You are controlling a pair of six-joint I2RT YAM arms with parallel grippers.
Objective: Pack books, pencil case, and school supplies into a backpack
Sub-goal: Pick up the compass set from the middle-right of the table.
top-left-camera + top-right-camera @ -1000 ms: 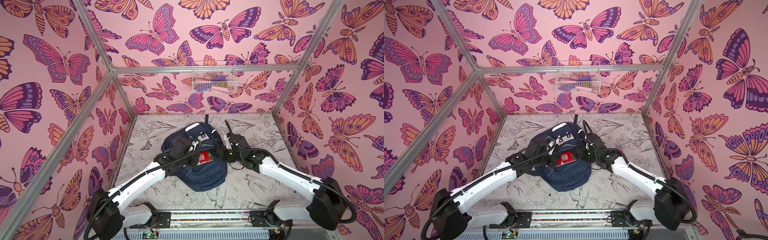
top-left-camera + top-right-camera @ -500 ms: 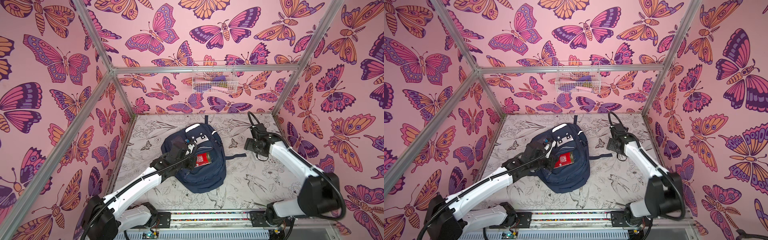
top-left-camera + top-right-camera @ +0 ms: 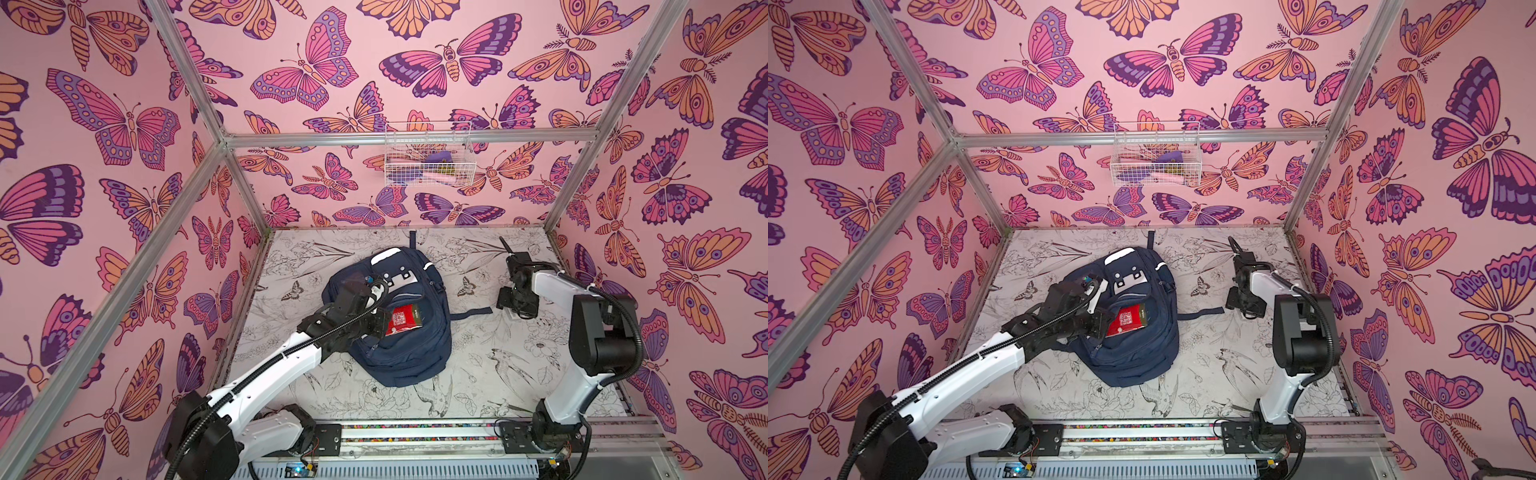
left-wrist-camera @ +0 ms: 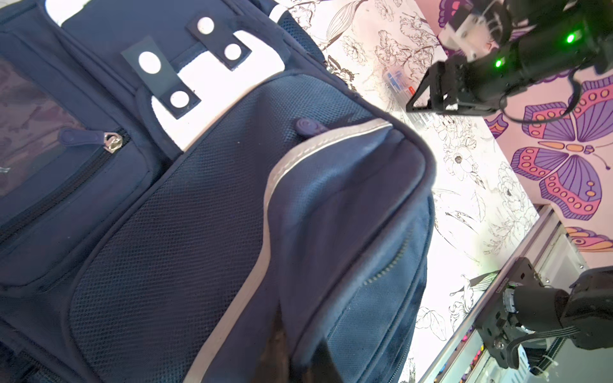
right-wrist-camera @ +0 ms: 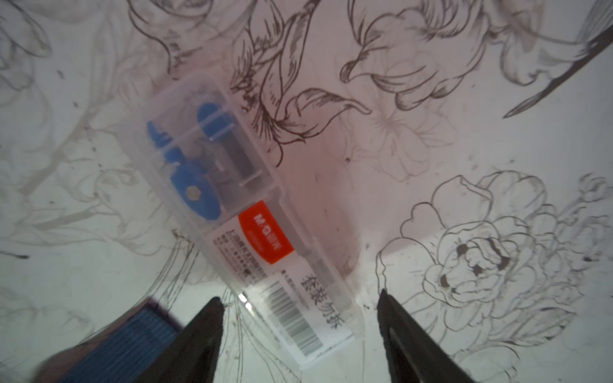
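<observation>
Pink walls [image 3: 124,199] with large purple and orange butterflies enclose a table [image 3: 478,374] drawn over with flowers and birds. A white wire basket [image 3: 428,153] hangs on the back wall at a metal bar [image 3: 311,139], holding purple and pink items.

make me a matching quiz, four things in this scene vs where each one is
Things: 1 backpack, 2 red packet, 3 clear case, 4 wire basket.
Places: a on the back wall, b on the table under the open right gripper, c flat in the middle of the table, d on the backpack's front.
Pairs: 1-c, 2-d, 3-b, 4-a.
</observation>
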